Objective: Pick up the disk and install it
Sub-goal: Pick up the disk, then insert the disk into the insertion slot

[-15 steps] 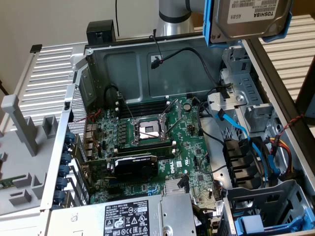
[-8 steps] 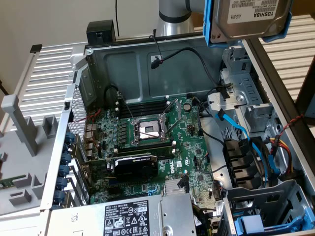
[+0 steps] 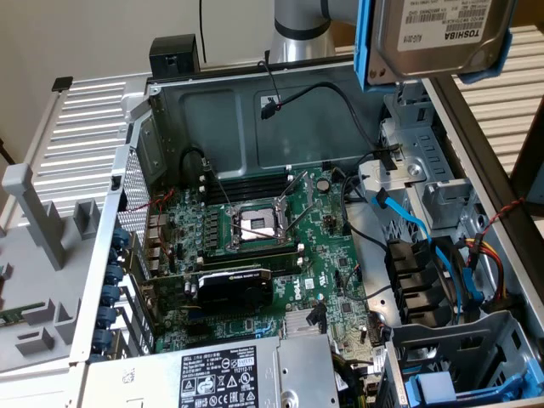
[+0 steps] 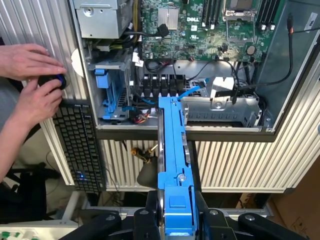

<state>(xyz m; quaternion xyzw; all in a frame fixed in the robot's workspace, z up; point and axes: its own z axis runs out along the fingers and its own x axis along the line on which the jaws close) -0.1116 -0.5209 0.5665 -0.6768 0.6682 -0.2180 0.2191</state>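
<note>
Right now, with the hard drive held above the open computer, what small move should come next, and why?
Probably lower it a little toward the empty metal drive bay. The gripper is shut on the hard drive in its blue carrier, which hangs above the bay, not yet between its walls; blue cables lie close beside it.

A white ribbed bench [image 3: 85,110] carries the open computer case [image 3: 221,110] and, beside it, a grey plastic part [image 3: 42,246].

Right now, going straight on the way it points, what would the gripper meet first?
Probably the silver drive cage; the disk the gripper holds would touch it first. Depth is unclear.
</note>
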